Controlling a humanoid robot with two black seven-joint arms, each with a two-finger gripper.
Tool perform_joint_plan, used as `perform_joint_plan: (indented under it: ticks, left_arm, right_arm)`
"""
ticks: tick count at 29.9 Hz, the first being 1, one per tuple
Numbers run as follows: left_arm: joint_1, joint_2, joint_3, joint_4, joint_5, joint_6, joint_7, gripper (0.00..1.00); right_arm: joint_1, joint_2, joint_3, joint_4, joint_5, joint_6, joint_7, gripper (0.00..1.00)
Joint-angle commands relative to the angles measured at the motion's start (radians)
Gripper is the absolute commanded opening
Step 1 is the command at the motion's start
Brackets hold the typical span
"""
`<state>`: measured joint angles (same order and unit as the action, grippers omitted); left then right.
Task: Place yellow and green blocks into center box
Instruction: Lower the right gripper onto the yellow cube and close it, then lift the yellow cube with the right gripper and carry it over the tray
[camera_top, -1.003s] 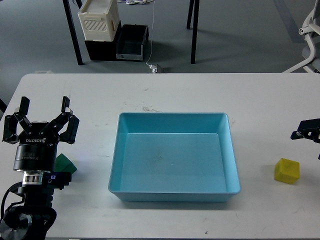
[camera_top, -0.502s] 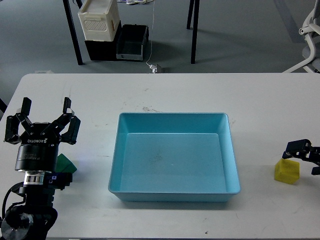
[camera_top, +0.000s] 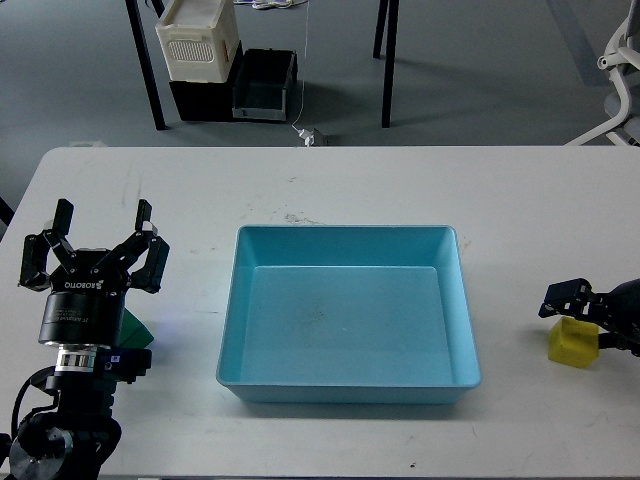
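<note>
The light blue box (camera_top: 348, 236) sits open and empty in the middle of the white table. The yellow block (camera_top: 572, 343) lies on the table to the right of the box. My right gripper (camera_top: 572, 299) comes in from the right edge and hovers just over the block's top, touching or nearly so; it is dark and small, so its fingers cannot be told apart. My left gripper (camera_top: 100, 235) stands at the left with its fingers spread open and empty. The green block (camera_top: 138, 329) shows only as a small corner behind the left wrist.
The table's far edge (camera_top: 330, 150) borders a grey floor with black table legs (camera_top: 148, 70), stacked white and black crates (camera_top: 200, 55) and a white chair (camera_top: 620, 70). My left arm's base (camera_top: 60, 440) fills the lower left corner.
My right gripper has moved left and down from the right edge until it is over the yellow block. My left gripper has shifted slightly right and down, covering more of the green block.
</note>
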<state>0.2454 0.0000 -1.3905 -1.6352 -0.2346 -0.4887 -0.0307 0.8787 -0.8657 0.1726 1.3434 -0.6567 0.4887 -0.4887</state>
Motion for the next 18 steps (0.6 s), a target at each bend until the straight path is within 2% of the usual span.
perform_joint_plan:
  ticks: [1, 3, 6, 10, 11, 18]
  left_arm:
    - [0.0, 0.0, 0.001, 0.0, 0.0, 0.0, 0.0, 1.0]
    - [0.0, 0.0, 0.001, 0.0, 0.0, 0.0, 0.0, 1.0]
    - [0.0, 0.0, 0.002, 0.0, 0.0, 0.0, 0.0, 1.0]
    - [0.002, 0.0, 0.001, 0.0, -0.002, 0.0, 0.0, 1.0]
    - [0.003, 0.0, 0.001, 0.0, -0.002, 0.0, 0.0, 1.0]
    - [0.003, 0.0, 0.002, 0.0, -0.002, 0.0, 0.0, 1.0]
  right_arm:
    - [0.0, -0.001, -0.001, 0.002, -0.011, 0.0, 0.0, 0.57]
    - [-0.001, -0.003, -0.001, 0.005, -0.032, 0.0, 0.0, 0.42]
    - [-0.018, -0.003, -0.001, 0.01, -0.049, 0.0, 0.0, 0.32]
    - [-0.018, -0.007, 0.005, 0.017, -0.05, -0.007, 0.0, 0.03]
    - [-0.018, -0.007, 0.01, 0.028, -0.052, -0.013, 0.0, 0.0]
    - [0.066, -0.048, 0.018, 0.124, -0.043, -0.025, 0.0, 0.0]
